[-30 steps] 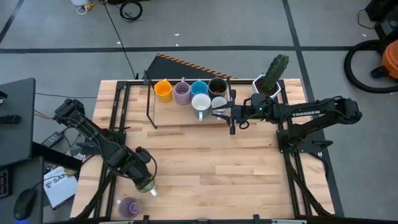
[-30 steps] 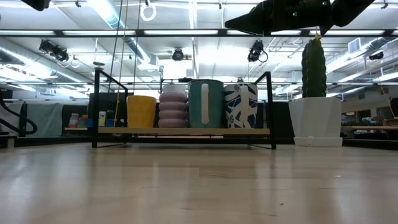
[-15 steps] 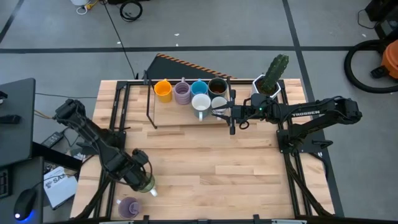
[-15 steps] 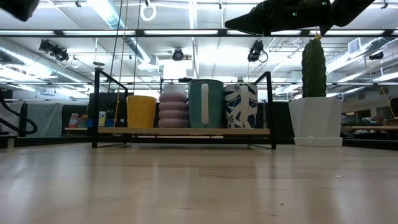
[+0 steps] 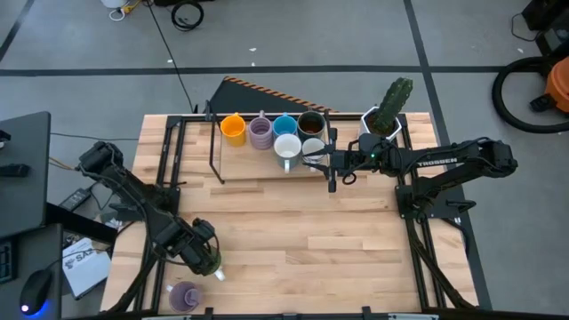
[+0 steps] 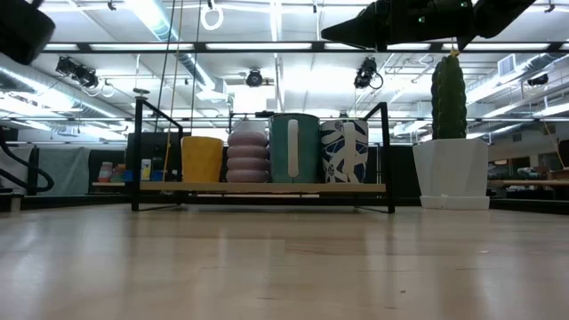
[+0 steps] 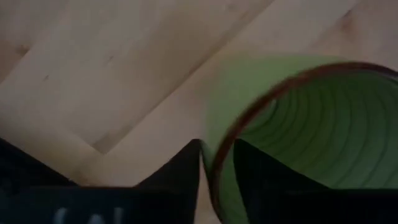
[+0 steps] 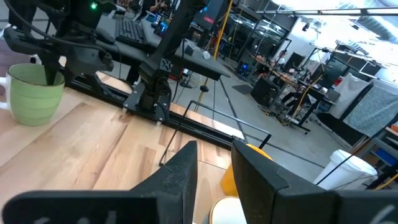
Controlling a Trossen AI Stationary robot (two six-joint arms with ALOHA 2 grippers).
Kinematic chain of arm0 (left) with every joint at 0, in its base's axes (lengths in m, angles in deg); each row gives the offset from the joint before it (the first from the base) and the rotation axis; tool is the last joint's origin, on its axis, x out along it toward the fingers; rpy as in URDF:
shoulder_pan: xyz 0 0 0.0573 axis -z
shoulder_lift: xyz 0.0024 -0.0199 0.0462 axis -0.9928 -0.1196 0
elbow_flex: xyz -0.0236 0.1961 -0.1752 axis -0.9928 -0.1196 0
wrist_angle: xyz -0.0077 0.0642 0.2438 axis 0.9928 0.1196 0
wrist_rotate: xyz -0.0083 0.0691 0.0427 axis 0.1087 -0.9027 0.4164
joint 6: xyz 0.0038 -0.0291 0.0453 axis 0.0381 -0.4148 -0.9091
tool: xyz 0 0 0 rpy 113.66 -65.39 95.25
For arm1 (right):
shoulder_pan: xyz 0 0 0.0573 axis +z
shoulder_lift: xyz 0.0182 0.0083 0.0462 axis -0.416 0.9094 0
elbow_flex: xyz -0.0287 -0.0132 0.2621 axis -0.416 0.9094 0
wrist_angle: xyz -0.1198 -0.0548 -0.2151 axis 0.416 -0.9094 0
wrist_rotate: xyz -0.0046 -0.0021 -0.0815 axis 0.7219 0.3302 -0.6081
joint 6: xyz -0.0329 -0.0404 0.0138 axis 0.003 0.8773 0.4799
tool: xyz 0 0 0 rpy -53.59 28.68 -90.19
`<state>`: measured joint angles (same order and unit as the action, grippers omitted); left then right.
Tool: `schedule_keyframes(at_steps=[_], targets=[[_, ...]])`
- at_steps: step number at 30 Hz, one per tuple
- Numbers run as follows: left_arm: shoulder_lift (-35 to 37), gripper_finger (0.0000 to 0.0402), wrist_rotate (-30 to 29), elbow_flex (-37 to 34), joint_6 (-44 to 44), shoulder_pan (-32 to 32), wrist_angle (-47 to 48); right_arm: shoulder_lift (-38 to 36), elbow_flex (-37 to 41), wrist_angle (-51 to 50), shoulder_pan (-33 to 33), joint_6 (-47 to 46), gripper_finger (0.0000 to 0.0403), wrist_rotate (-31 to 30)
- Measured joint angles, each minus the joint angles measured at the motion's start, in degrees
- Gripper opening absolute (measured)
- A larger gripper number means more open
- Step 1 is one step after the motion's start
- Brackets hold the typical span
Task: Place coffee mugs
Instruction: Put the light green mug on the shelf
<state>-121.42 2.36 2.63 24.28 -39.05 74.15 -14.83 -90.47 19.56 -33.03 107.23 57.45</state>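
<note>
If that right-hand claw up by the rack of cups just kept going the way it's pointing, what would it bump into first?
The right gripper points leftward along the rack, just behind the white mug. Going straight on, it would probably pass over the mugs rather than bump into one.

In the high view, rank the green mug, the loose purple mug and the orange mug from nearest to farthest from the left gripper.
1. Green mug: held in the left gripper, near the table's front left.
2. Purple mug: loose at the front edge, just beyond the green one.
3. Orange mug: on the rack at the back, far across the table.
</note>
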Motion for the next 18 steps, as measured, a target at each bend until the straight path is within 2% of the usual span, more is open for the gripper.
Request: schedule_keyframes(at_steps=[6,13,18], targets=[[0.00,0.0025,0.22,-0.10,-2.77,-3.32,-0.47,0.00,0.00,-0.04,0.00,-0.15,0.0105,0.00],[0.00,0.0026,-0.57,-0.08,-9.07,-7.48,-0.57,0.00,0.00,-0.48,0.07,-1.22,0.0105,0.17],[0.07,0.0028,0.99,-0.08,-20.32,-12.53,-0.59,0.00,0.00,-0.47,0.09,-4.07,0.0105,4.02]])
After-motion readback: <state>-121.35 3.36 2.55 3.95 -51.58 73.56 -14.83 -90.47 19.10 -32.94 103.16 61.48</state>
